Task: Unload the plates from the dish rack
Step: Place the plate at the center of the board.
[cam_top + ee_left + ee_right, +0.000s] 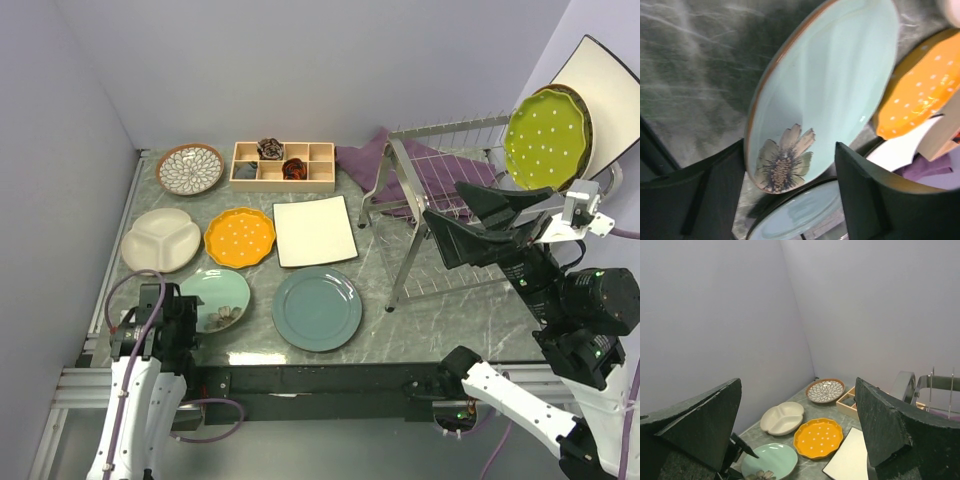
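Eight plates in all: six flat on the grey marbled table [450, 320], two standing on edge at the far right end of the silver wire dish rack [445, 128].

On the table, one each:
- brown-rimmed petal-patterned round plate [190, 168] at the far left
- cream divided plate [160, 240] nearer
- orange scalloped plate with white dots [240, 237] just beside it
- white square plate [314, 231] next along
- pale green floral plate [228, 298] and teal round plate [317, 309] in the near row

In the rack: one yellow-green dotted plate [545, 138], with a second white square plate [612, 95] behind it.

One purple cloth [400, 165] under the rack. One wooden compartment tray [283, 165] by the back wall.

Two grippers:
- left gripper [790, 147]: low at the near left rim of the pale green floral plate, jaws apart, one finger either side of the flower end. No telling whether either finger touches the rim.
- right gripper [445, 202]: raised in front of the rack, jaws spread wide, gripping nothing.

Partly hidden or unclear:
- second white square plate: partly covered by the yellow-green one and cut by the right frame edge
- rack's right end: behind the right arm
- pale green plate's left rim: under the left gripper in the top view
- teal plate in the left wrist view: only an arc at the bottom
- tray contents: a few small dark lumps, too small to identify
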`<state>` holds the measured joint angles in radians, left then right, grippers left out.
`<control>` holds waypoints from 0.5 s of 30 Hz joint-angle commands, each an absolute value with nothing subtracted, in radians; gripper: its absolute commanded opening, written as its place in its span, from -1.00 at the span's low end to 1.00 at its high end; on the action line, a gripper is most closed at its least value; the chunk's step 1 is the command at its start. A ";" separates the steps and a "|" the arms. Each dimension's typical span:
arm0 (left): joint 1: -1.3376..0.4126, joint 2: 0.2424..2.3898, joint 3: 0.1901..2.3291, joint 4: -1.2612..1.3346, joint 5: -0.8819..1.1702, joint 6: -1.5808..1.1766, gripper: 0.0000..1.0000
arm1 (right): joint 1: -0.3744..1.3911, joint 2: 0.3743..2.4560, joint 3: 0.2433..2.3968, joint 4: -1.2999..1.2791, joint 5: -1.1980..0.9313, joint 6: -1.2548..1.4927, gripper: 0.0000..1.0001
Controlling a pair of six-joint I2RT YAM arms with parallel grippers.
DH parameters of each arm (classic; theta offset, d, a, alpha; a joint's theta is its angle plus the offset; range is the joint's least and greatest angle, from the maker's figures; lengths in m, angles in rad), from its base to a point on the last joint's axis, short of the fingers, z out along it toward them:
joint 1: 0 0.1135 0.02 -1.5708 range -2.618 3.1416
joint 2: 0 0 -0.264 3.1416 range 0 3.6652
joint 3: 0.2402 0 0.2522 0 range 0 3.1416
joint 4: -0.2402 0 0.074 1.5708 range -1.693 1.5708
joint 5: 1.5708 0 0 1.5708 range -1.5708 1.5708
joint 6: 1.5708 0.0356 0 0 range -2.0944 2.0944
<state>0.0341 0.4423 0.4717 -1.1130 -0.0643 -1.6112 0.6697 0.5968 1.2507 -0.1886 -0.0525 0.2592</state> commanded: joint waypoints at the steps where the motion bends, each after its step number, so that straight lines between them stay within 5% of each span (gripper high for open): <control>1: 0.037 0.437 0.620 -1.264 -0.080 -1.684 0.54 | 0.667 0.623 1.258 -0.179 -0.029 0.238 1.00; 15: 0.037 0.408 0.707 -1.307 -0.084 -1.675 0.82 | 0.669 0.634 1.266 -0.189 -0.034 0.235 1.00</control>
